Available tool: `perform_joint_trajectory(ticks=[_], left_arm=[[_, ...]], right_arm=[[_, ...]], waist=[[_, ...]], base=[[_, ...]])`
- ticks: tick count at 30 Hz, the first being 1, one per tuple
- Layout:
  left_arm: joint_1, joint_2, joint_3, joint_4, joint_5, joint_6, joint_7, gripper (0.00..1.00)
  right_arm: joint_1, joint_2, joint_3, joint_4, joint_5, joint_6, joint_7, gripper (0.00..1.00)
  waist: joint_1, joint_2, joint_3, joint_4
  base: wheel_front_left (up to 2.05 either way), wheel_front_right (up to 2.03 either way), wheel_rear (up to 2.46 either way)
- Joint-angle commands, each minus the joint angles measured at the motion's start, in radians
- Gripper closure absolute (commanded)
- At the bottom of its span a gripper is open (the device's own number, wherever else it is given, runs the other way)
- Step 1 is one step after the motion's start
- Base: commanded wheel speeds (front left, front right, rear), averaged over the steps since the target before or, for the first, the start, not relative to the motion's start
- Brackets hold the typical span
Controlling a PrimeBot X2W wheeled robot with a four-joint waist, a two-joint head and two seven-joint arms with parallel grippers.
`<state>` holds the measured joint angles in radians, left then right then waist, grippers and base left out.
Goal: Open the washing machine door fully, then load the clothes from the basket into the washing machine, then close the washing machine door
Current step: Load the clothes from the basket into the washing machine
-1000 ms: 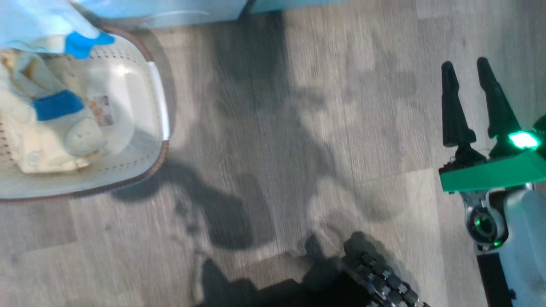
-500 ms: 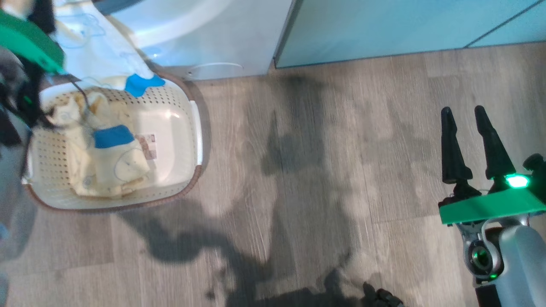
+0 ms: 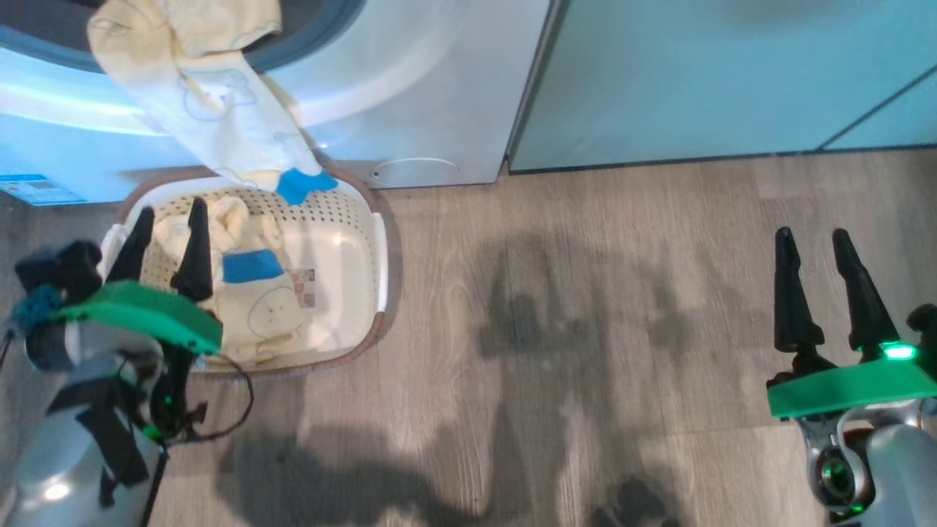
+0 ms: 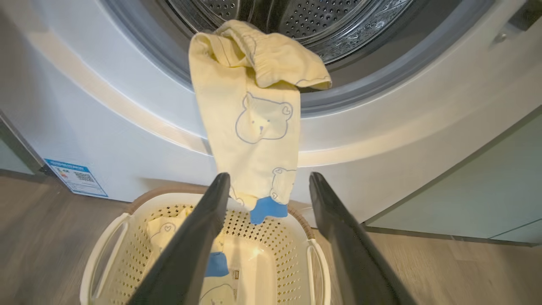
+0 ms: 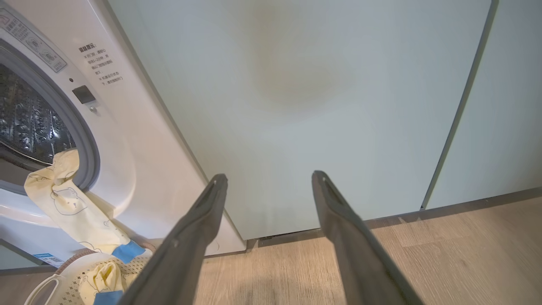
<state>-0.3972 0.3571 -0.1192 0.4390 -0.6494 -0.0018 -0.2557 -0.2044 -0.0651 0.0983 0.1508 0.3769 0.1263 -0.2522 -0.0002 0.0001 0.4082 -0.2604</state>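
The washing machine (image 4: 106,106) has a smooth, glossy white front and a drum (image 4: 338,17) of shiny perforated metal. The clothes (image 4: 254,140) are soft matt cloth. The basket (image 3: 333,219) is smooth plastic. The floor (image 3: 585,307) shows matt wood grain.

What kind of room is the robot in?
Probably a home laundry area: a white front-loading washing machine with its steel drum open, a cream laundry basket of bear-print clothes on the wooden floor, and pale green cabinets beside it.
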Motion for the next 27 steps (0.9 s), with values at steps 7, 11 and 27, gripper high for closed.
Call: perform_joint_trajectory(ticks=[7,11,27], left_arm=[[0.096,-0.055,0.153,-0.045,0.06,-0.044,-0.006,0.0],[0.107,-0.075,0.18,-0.039,0.08,-0.059,-0.006,0.0],[-0.115,-0.017,0.142,0.247,0.07,-0.126,0.016,0.0]], right_arm=[[0.025,-0.03,0.013,-0.039,-0.01,0.004,-0.01,0.0],[0.026,-0.031,0.014,-0.04,-0.01,0.004,-0.01,0.0],[-0.022,-0.029,0.032,-0.048,-0.004,0.004,-0.01,0.0]], waist=[[0.0002,-0.0001,-0.02,0.018],[0.0002,-0.0001,-0.015,0.018],[0.0002,-0.0001,0.092,-0.022]], base=[[0.0,0.0,0.0],[0.0,0.0,0.0],[0.0,0.0,0.0]])
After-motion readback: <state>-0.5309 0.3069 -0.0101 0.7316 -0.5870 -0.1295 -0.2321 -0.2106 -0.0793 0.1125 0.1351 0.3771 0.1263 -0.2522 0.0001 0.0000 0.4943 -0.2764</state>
